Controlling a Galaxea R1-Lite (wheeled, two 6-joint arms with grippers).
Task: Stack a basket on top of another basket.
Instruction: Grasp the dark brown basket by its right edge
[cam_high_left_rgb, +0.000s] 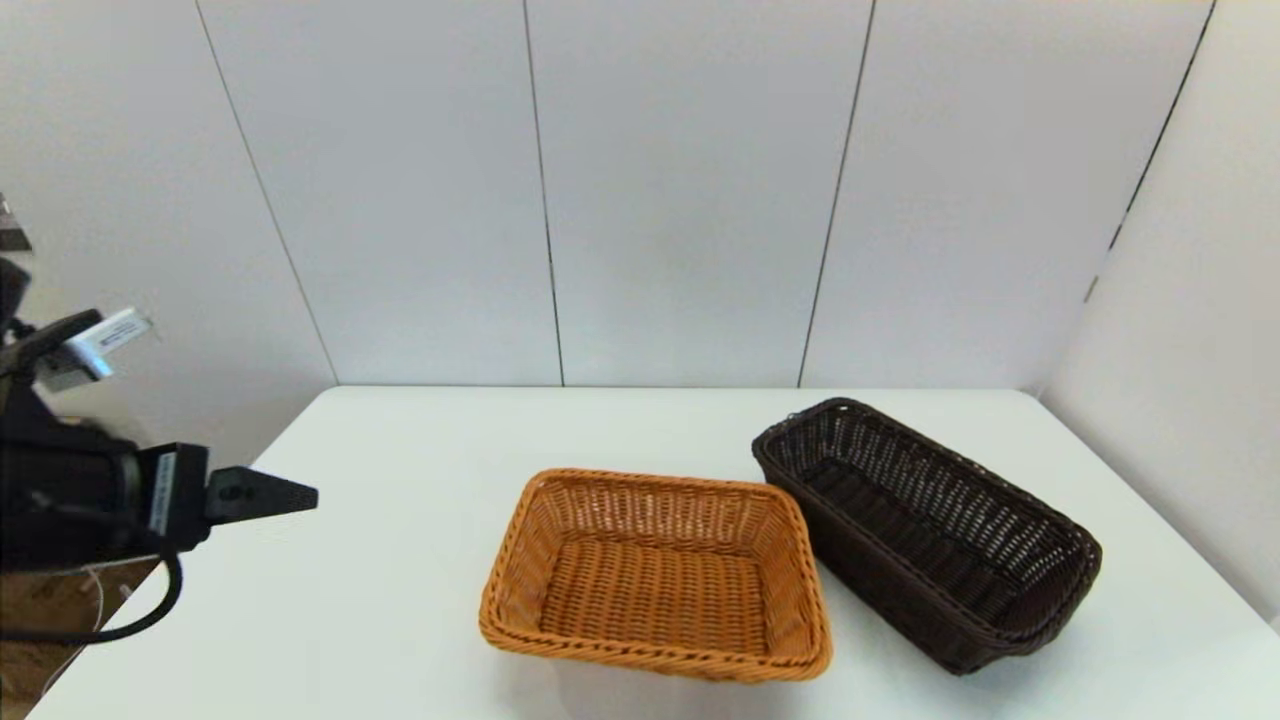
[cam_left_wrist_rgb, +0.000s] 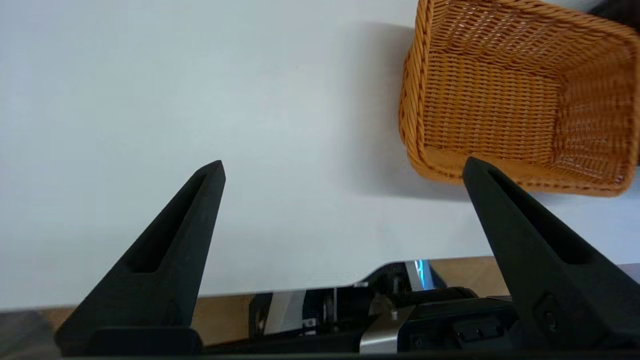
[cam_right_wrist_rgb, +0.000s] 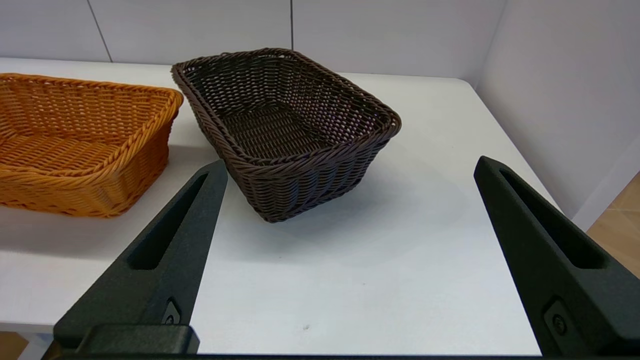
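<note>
Dark brown basket (cam_high_left_rgb: 928, 535) and orange basket (cam_high_left_rgb: 655, 575) sit side by side on the surface (cam_high_left_rgb: 400, 560), nearly touching, unstacked; both grippers, left (cam_left_wrist_rgb: 342, 167) and right (cam_right_wrist_rgb: 350, 165), hover short of them, fingers spread, empty, probably staged for approach.

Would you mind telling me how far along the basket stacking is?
Nothing is stacked yet: the dark basket sits on the table beside the orange basket. Both claws, left and right, are open and empty. Grasping, lifting and stacking all remain.
</note>
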